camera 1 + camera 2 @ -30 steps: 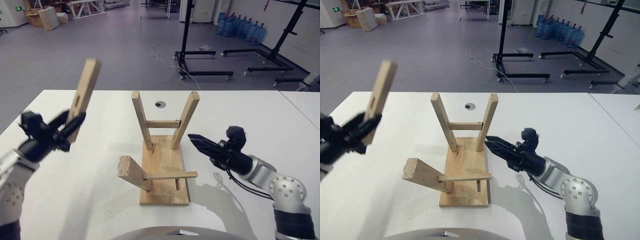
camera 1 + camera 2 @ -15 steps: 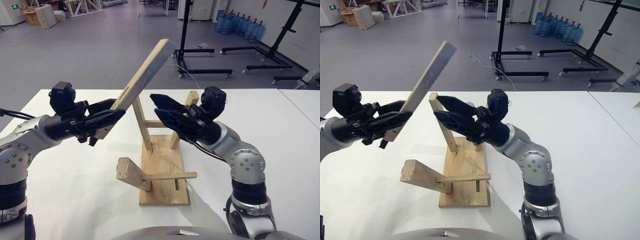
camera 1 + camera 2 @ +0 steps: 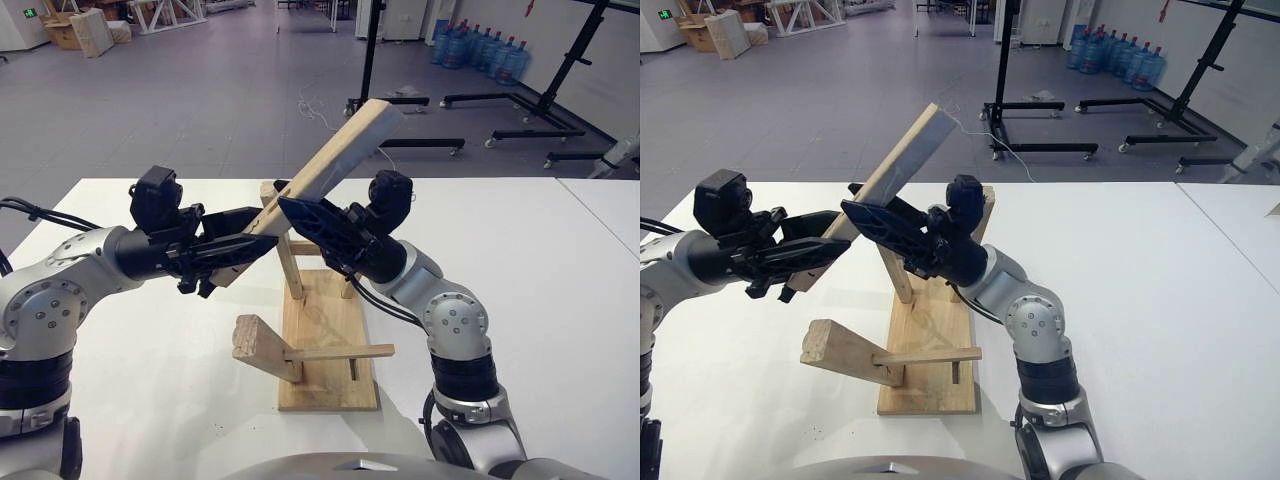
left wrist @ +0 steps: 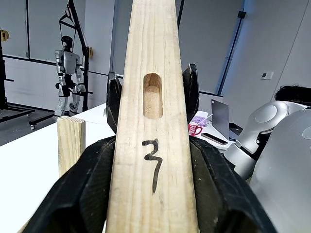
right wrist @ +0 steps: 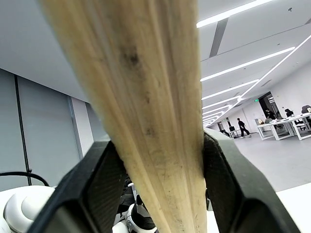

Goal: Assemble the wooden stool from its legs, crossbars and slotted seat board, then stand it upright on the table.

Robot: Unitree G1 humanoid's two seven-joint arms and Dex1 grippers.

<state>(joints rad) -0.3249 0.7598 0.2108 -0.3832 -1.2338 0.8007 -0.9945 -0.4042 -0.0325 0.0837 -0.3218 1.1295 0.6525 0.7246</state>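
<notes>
At 6 o'clock on the table lies the board, a tipped leg with crossbar at its 8 o'clock, two standing legs at 12. Above them both grippers clench the loose leg, left gripper low, right gripper midway. Uneven pulls could twist it loose, or its low end could knock the standing pair. White tabletop; beyond, grey floor, black racks, water bottles.

Beyond the left gripper's fingers a grey floor runs back to black wheeled stands. Blue water bottles stand far right of them and wooden crates far left. A white table lies beneath, and ceiling light strips glow overhead.
</notes>
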